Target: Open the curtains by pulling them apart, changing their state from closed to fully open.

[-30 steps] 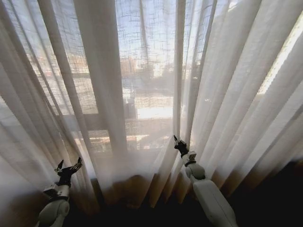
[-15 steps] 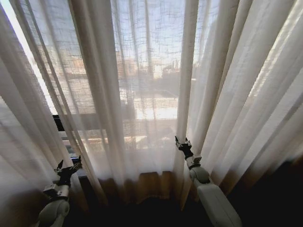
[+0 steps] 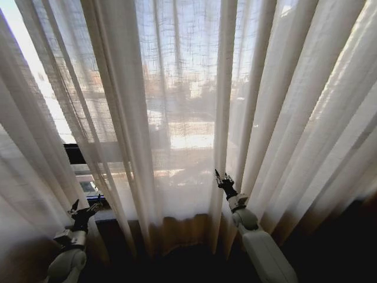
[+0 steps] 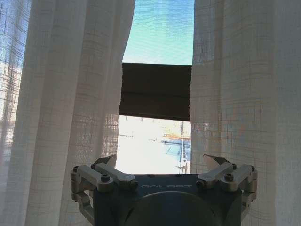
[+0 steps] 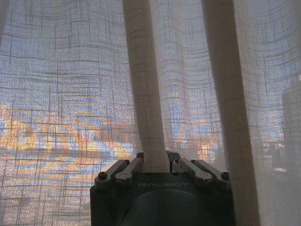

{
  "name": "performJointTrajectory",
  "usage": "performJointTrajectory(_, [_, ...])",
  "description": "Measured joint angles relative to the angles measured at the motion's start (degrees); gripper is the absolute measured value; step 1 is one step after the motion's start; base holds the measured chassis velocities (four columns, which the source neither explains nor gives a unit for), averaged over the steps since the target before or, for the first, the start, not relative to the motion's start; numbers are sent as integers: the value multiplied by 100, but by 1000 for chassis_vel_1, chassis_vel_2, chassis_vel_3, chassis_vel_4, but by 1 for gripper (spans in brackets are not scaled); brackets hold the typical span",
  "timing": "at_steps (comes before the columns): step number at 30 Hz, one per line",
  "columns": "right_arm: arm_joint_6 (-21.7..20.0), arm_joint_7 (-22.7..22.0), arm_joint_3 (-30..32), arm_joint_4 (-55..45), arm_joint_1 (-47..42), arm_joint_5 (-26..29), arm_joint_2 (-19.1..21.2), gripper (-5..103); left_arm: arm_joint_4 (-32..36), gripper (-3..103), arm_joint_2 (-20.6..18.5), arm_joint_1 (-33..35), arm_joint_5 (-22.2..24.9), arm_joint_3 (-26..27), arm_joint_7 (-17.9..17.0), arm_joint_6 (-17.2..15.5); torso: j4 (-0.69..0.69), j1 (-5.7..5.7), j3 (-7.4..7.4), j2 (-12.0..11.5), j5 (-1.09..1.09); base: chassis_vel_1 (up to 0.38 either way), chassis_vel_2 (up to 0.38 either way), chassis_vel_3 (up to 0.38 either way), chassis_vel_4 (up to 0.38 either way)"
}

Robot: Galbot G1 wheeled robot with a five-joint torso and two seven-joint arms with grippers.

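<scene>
Right wrist view has the right gripper [image 5: 155, 157] closing on a narrow vertical fold of the curtains [image 5: 146, 94], its fingers still partly open around the cloth near the middle of the window. The coming hold looks thin: only one pleat sits between the tips, and the weave is loose and slippery, so a sideways pull could let the fold slide out, or could drag just that pleat while the rest of the panel stays put. A sharp tug might also strain the weave or the hanging hardware above, which is out of sight. The left gripper [image 4: 162, 162] stands spread and empty, facing a gap between two panels where a dark band and bright sky show through; it touches no cloth, so it may close on air unless it reaches a fold first. From the head view the curtains [image 3: 177, 118] hang floor-length across the whole window, mostly drawn, with the right gripper [image 3: 222, 180] low at centre and the left gripper [image 3: 82, 211] low at the left. Behind the cloth lie a window frame [image 3: 76, 153] and a sunlit cityscape; the floor below is dark.
</scene>
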State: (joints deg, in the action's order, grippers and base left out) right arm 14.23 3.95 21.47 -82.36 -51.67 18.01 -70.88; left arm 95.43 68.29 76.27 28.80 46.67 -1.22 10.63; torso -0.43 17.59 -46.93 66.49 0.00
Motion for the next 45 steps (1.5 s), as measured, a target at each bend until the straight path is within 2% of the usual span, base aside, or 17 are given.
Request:
performJointTrajectory(1, [0,1,32,-13,-35,2,26,15,0,100,0,0,0,0,0,0,-1,-1,0,0,0,0,0,0,0])
performJointTrajectory(3, [0,1,47,-21,-51,9,41,15,0,100,0,0,0,0,0,0,-1,-1,0,0,0,0,0,0,0])
performJointTrajectory(5, [-3,1,77,-35,-83,40,70,4,0,100,0,0,0,0,0,0,0,-1,1,0,0,0,0,0,0])
performJointTrajectory(7, [-54,10,127,-60,-120,53,111,1,0,100,0,0,0,0,0,0,0,-1,0,0,0,0,0,0,0])
performJointTrajectory(19, [-102,36,186,10,-127,38,166,0,0,100,0,0,0,0,0,0,1,0,1,0,0,-17,-19,18,26])
performJointTrajectory(26, [-102,72,183,77,-89,42,166,0,0,100,0,0,0,0,-1,0,1,0,1,1,-1,-155,-155,189,174])
performJointTrajectory(29, [-89,102,185,113,-81,55,168,0,0,100,0,0,0,-1,-1,0,-2,-1,0,0,3,-266,-253,253,250])
performJointTrajectory(33, [-82,112,202,125,-69,92,190,0,0,100,0,0,0,-1,-1,0,-1,0,1,1,-3,-289,-286,295,293])
performJointTrajectory(45, [-7,189,302,114,-155,159,254,0,0,100,0,0,0,-1,-1,0,0,-1,0,1,-1,-343,-338,328,336])
